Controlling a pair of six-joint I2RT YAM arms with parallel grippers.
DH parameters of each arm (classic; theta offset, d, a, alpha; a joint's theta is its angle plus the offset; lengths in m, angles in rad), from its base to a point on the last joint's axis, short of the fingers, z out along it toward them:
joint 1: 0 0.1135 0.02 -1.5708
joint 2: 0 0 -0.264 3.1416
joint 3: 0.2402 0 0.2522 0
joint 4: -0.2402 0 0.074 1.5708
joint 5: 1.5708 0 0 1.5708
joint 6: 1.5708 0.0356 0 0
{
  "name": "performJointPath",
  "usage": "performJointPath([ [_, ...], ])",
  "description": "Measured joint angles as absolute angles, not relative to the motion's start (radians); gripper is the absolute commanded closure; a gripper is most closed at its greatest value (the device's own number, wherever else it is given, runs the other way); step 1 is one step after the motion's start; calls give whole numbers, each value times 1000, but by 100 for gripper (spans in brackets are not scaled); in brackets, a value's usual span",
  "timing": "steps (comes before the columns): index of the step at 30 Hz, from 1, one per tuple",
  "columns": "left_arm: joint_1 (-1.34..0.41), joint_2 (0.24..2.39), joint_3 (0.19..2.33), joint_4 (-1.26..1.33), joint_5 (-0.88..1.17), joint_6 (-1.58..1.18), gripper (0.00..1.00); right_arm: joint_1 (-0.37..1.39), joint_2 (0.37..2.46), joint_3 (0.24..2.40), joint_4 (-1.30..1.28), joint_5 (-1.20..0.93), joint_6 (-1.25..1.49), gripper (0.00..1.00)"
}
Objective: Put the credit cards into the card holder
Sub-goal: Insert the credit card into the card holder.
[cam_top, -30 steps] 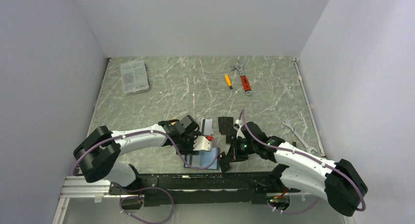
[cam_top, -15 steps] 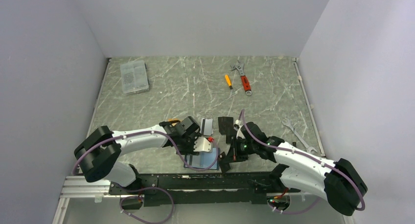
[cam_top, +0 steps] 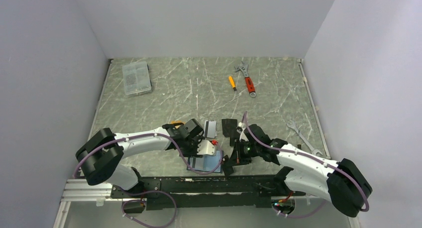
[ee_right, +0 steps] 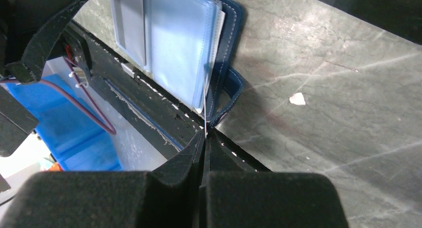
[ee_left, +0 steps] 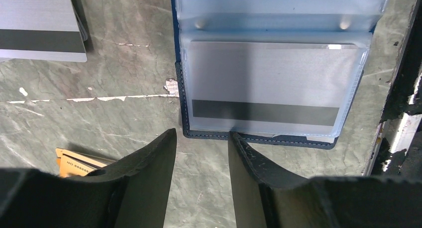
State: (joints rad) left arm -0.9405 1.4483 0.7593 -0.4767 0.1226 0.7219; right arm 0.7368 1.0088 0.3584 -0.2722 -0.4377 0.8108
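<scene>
The navy card holder [ee_left: 259, 138] lies open at the table's near edge [cam_top: 214, 163], its clear sleeves showing. A grey credit card with a black stripe [ee_left: 271, 83] sits inside the left sleeve. My left gripper [ee_left: 201, 134] stands open just short of the holder's edge, nothing between its fingers. My right gripper [ee_right: 205, 136] is shut on a thin black card at the holder's right side. Another grey striped card [ee_left: 40, 24] lies on the table to the left, an orange card [ee_left: 79, 163] lies near my left finger, and black cards [cam_top: 229, 127] lie behind the holder.
A clear plastic box [cam_top: 136, 77] stands at the back left. A red-handled adjustable wrench [cam_top: 247, 80] and a small orange screwdriver [cam_top: 232, 82] lie at the back. A spanner [cam_top: 298, 133] lies at the right. The black rail [cam_top: 199, 183] runs along the front edge.
My left gripper has stayed still at the holder and its jaws have narrowed a little. The right arm has stayed in place, still shut.
</scene>
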Motion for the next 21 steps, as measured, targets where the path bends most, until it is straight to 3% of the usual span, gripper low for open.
performJointPath([
  [21,-942,1448,760,-484,123,722,58,737,1058,347,-152,-486,813,100],
])
